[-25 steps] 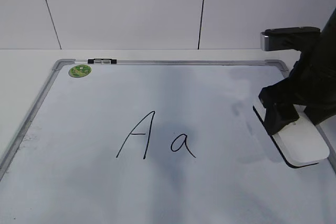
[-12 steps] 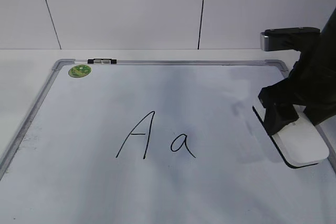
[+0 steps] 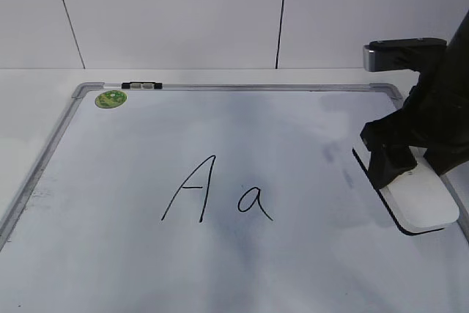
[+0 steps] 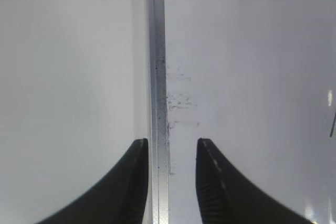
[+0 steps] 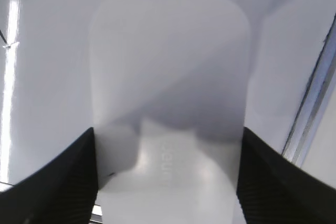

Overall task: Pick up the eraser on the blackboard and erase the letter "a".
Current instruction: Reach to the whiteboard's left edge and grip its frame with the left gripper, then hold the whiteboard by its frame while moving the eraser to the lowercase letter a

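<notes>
Ribbed black pads of the right end effector clamp the eraser — smooth, white, round-cornered plastic.

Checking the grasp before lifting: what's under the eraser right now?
The eraser lies flat on the blackboard, the right claw straddling it. Its dark underside shows only as an edge; the board beneath is covered.

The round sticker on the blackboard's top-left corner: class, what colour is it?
Green, with a lighter pattern; the sticker shows best in the exterior view.
</notes>
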`<state>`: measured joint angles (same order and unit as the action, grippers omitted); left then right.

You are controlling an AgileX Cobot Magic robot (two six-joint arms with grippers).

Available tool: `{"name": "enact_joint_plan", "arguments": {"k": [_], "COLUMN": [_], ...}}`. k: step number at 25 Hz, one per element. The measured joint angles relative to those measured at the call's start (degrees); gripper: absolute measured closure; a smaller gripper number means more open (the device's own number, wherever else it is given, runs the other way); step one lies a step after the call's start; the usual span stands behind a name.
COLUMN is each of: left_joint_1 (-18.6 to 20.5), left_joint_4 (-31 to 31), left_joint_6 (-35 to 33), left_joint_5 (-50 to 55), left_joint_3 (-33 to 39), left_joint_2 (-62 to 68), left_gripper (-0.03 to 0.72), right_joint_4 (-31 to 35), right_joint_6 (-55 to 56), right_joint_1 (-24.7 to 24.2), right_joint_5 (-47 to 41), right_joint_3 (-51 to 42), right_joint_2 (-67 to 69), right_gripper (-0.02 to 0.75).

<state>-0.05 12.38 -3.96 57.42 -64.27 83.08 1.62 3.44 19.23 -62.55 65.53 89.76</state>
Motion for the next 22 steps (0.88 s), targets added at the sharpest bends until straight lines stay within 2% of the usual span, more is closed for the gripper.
{"name": "enact_joint_plan", "arguments": {"k": [12,22], "left_joint_1": [0.00,0.00], "left_joint_4": [-0.45,-0.45], "left_joint_6": [0.00,0.00], "left_joint_5": [-1.45,-1.35], "left_joint_3": [-7.48,-9.40], "left_joint_2": [20.20,28.57], "left_gripper": [0.449,0.449], "right_joint_4": [0.00,0.00], "right_joint_6": [0.00,0.00], "right_joint_1": [0.00,0.00], "right_joint_5": [0.00,0.00], "right_joint_3": [0.00,0.00], "right_joint_2": [0.00,0.00], "right_gripper": [0.170,0.170]}}
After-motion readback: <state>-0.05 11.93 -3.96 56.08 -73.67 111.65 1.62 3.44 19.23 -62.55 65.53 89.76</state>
